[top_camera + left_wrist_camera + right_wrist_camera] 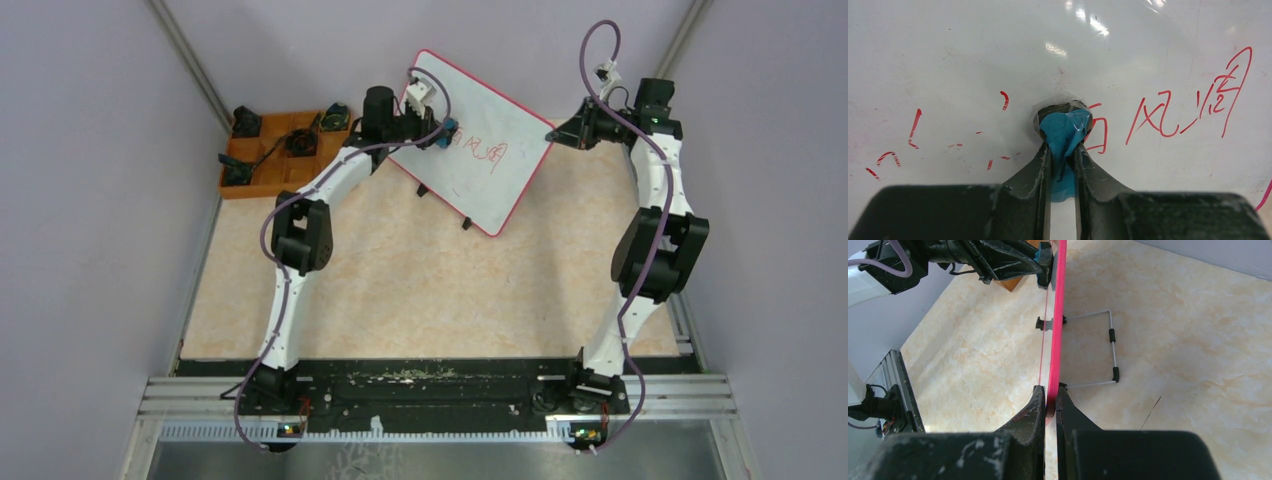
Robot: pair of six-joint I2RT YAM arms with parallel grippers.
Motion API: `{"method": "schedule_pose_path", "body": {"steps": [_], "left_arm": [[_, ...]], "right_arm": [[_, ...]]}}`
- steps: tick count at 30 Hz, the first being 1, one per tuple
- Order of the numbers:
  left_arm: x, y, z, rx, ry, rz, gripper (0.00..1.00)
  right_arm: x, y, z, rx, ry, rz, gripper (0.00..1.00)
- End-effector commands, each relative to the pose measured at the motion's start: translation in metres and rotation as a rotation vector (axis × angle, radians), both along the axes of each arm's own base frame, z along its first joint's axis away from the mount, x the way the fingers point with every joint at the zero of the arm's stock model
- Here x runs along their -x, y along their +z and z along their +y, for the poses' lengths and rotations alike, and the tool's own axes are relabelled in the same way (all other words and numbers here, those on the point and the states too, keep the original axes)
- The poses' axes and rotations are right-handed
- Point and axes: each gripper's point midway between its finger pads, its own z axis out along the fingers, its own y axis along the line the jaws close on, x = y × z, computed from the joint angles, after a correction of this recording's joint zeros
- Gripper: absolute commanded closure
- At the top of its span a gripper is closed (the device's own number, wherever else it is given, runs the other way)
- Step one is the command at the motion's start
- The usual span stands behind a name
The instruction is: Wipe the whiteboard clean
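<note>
Two arms meet at the large white rectangular whiteboard (490,110) with rounded corners and a thin red-pink frame, which stands on small black feet at the far middle of the beige marbled counter (400,290). In the top view its long axis runs diagonally, from far left to nearer right. Its written face is turned toward the left arm and tilted back enough for the overhead camera to see it. The left tool (447,130) is narrowed to a slim gap around a small blue eraser pad (1063,130) wrapped in clear film, and the pad's tip is pressed to the board's face. Red handwritten characters (1188,100) lie whole to the right of the pad in the left wrist view; to its left there are only broken red strokes (913,130). The right tool (1050,392) is pinched onto the board's right end, one finger on each side of the frame. Behind the board a bent wire stand (1112,347) with black sleeves rests on the counter. An orange compartment tray (262,188) holding black parts sits at the far left, near the board but apart from it
</note>
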Motion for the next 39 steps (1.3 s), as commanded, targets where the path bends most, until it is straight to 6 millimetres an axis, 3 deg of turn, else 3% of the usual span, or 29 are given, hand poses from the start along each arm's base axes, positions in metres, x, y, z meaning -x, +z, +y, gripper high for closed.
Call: {"method": "schedule_pose_path", "body": {"steps": [1,9,13,27,39], "left_arm": [[-0.024,0.018,0.03,-0.046,0.096,-0.086,1.0],[-0.07,0.016,0.097,-0.098,0.244,-0.138,1.0],[-0.081,0.021,0.115,-0.092,0.278,-0.156,1.0],[-0.072,0.029,0.086,-0.063,0.219,-0.185,1.0],[-0.069,0.028,0.08,-0.063,0.199,-0.184,1.0]], "right_arm": [[0.019,0.004,0.028,0.003,0.092,-0.022,1.0],[0.02,0.005,0.028,0.001,0.098,-0.025,1.0],[0.022,0.005,0.029,0.0,0.108,-0.028,1.0],[0.033,0.005,0.034,0.003,0.161,-0.041,1.0],[0.037,-0.001,0.034,0.023,0.202,-0.029,1.0]]}}
